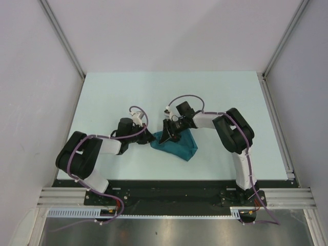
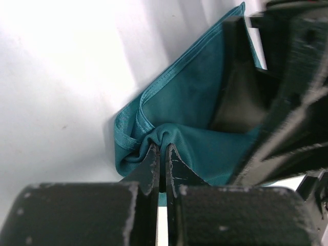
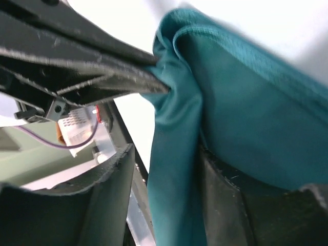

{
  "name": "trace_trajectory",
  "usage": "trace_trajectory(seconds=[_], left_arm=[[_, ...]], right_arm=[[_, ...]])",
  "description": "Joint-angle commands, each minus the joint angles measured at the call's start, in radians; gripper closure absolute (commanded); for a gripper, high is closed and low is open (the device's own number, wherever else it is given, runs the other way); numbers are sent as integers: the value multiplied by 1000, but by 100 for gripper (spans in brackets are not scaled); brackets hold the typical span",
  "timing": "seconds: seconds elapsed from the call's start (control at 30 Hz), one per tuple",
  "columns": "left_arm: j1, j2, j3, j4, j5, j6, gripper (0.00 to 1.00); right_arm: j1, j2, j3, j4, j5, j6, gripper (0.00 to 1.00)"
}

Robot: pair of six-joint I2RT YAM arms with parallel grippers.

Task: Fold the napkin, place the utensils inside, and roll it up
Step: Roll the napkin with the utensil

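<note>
Left tool (image 2: 161, 151): jaws pressed together, pinching a puckered fold at the hemmed edge of the napkin (image 2: 205, 102).
Right tool (image 3: 166, 154): jaws standing apart; teal cloth hangs loose between them and lies against one finger, not clamped.
Napkin position: bunched and folded over on the table (image 1: 215, 97), between the two tools, near the middle of the front half.
Tool spacing: tips close together over the cloth's left end.

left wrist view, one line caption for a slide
Left gripper shut on a bunched fold of the teal napkin on the white table.
</note>
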Motion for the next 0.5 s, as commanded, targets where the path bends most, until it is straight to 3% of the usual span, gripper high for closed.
trace_trajectory(seconds=[0.0,0.23,0.47], left_arm=[[15,27,-3,-47,-31,-19,100],[29,15,-13,-43,-10,-10,100],[35,10,-4,-50,7,-7,100]], right_arm=[[-14,-118,-46,-80,118,-70,43],[-37,-319,-126,-114,315,-124,34],[27,-571,-254,-229,527,-150,32]])
